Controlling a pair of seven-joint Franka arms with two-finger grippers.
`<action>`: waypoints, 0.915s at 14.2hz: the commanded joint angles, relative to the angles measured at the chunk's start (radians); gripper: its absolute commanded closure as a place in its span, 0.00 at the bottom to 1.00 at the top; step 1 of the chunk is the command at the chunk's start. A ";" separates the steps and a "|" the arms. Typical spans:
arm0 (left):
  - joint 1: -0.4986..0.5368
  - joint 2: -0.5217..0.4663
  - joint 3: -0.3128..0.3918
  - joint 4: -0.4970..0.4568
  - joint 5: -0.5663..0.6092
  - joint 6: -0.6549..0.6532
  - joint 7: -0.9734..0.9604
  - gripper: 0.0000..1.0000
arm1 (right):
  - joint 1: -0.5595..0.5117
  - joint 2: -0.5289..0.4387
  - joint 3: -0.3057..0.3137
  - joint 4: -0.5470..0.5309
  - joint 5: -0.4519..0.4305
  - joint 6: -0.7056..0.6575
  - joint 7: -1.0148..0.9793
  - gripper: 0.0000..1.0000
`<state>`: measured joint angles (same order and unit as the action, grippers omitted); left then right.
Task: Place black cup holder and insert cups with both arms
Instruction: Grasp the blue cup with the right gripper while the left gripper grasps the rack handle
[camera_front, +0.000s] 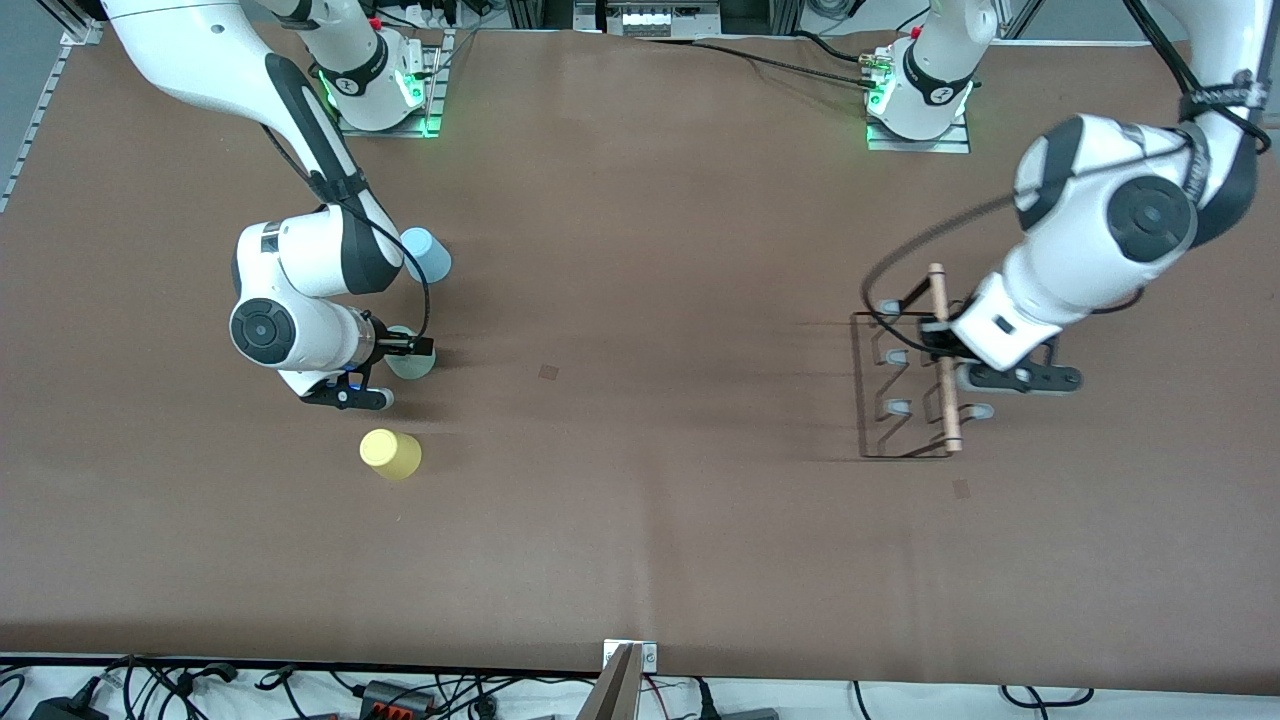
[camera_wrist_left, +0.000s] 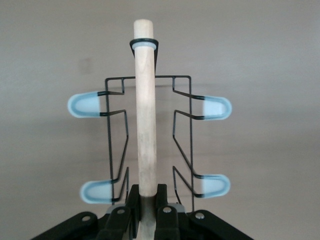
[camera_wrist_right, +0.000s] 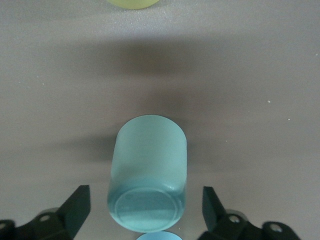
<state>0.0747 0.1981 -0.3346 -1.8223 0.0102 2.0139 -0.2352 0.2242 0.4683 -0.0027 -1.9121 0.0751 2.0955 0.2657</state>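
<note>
- Rack first: the left gripper (camera_wrist_left: 146, 210) has its jaws clenched on the light wooden handle (camera_wrist_left: 145, 110) of the black cup holder (camera_front: 905, 385), near the handle's middle.
- That holder sits toward the left arm's end of the counter (camera_front: 640, 500), its wire frame and pale capped prongs (camera_wrist_left: 84, 105) spread to either side of the rod; whether its base rests on the counter or hangs just clear I cannot tell.
- At the right arm's end, the right gripper (camera_wrist_right: 145, 210) is low over the mint green cup (camera_wrist_right: 147, 172), jaws released and standing to either side of it, not touching its walls.
- The blue cup (camera_front: 426, 253) lies farther from the front camera than the mint one, partly hidden by the right arm; the yellow cup (camera_front: 390, 453) lies nearer to that camera, well apart from both.
- Step in hand, as I judge it: placing the holder, while the right arm lines up its first cup.
- Next move likely calls for carrying the holder toward the middle and setting it level, then closing squarely on the mint cup.
- Room is generous: the counter's middle is bare between the two arms, and no edge is near either gripper.
- Risk: the blue cup is close to the right arm and could be nudged.
</note>
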 joint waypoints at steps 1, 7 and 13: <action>-0.070 0.023 -0.032 0.072 -0.015 -0.043 -0.112 1.00 | -0.003 -0.005 0.000 -0.007 0.015 0.006 0.004 0.43; -0.355 0.246 -0.029 0.320 -0.001 -0.041 -0.430 1.00 | -0.009 -0.007 -0.005 0.232 0.015 -0.230 -0.008 0.83; -0.475 0.400 -0.015 0.463 -0.004 -0.011 -0.498 1.00 | -0.031 -0.008 -0.011 0.369 0.014 -0.353 -0.013 0.83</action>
<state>-0.3553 0.5534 -0.3664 -1.4485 0.0092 2.0175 -0.7150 0.2046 0.4470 -0.0157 -1.5603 0.0753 1.7599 0.2642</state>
